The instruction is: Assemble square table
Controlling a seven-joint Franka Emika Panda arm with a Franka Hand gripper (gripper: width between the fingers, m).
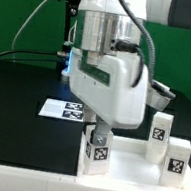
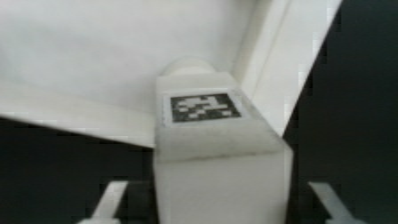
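Black matte desk (image 1: pixel 25 81) under a green backdrop wall (image 1: pixel 22 10), cables trailing behind the bulky white robot arm (image 1: pixel 112 46). The large white plastic square panel with raised rim (image 1: pixel 137 164) sits at the desk's near edge, toward the exterior view's right. The two-finger gripper (image 1: pixel 98 137) is down at the panel's corner, fingers (image 2: pixel 111 198) partly closed, clamped on either side of a short white block leg with a black-and-white tag (image 2: pixel 210 130). More tagged legs (image 1: pixel 161 131) stand on the panel's far side; the marker board (image 1: pixel 61 108) lies behind
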